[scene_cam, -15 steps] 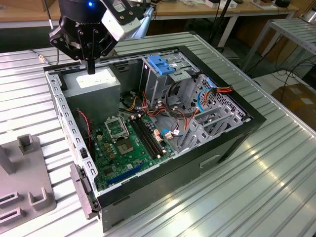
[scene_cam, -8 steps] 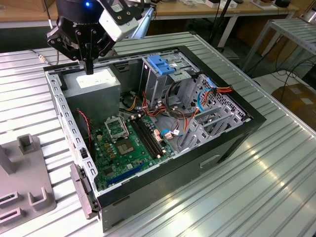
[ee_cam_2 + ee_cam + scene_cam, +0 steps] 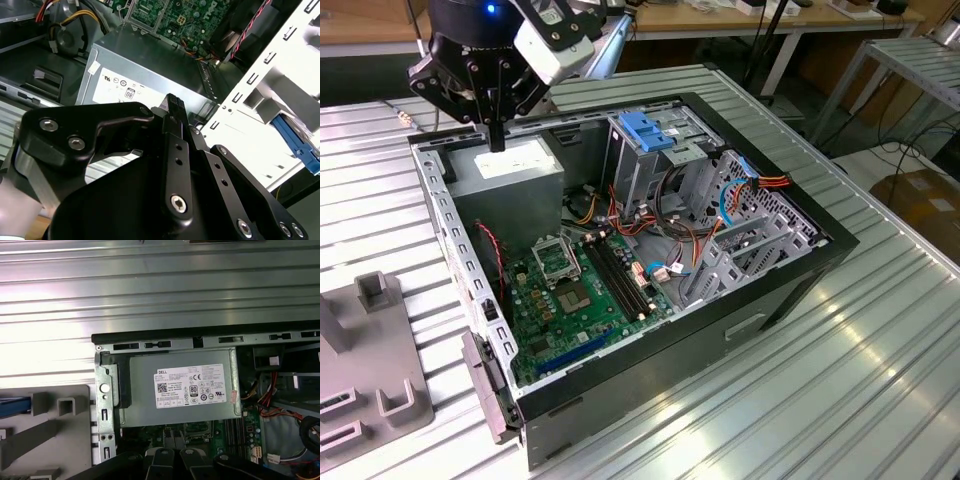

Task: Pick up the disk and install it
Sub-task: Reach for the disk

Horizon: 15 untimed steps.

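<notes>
My gripper (image 3: 497, 138) hangs just above the far-left corner of the open computer case (image 3: 790, 270), over the grey power-supply box (image 3: 515, 170). Its black fingers (image 3: 173, 104) are pressed together with nothing between them. In the first wrist view the gripper (image 3: 178, 454) sits over the edge of that box (image 3: 182, 390). A blue plastic strip (image 3: 12, 406), seemingly the disk's side bracket, lies in the grey holder (image 3: 50, 430) outside the case. It also appears as a blue piece (image 3: 295, 142) past the case wall; the rest of the disk is out of view.
Inside the case are the green motherboard (image 3: 580, 290), loose coloured cables (image 3: 660, 215) and a metal drive cage with a blue latch (image 3: 650, 130). The grey holder (image 3: 365, 385) stands on the ribbed metal table (image 3: 860, 390) at the exterior view's left.
</notes>
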{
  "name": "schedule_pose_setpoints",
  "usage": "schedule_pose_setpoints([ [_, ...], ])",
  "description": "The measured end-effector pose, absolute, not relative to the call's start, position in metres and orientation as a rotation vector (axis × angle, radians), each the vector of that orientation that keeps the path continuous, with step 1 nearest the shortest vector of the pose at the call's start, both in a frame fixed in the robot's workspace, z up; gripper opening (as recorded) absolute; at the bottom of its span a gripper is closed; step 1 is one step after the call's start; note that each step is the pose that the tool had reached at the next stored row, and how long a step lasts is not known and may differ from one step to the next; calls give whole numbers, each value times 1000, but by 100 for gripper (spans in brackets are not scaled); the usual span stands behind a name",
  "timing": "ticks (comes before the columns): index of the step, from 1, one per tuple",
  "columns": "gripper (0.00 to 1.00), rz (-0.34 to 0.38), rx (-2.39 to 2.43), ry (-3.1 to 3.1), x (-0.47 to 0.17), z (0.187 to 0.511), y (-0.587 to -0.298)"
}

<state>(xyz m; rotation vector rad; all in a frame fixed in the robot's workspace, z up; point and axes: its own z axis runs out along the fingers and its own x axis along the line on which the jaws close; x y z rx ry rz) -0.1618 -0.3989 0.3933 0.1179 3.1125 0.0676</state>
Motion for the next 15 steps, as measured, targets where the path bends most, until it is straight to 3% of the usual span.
schedule_pose_setpoints([
  [15, 10, 68, 118, 3112, -171, 393, -399],
])
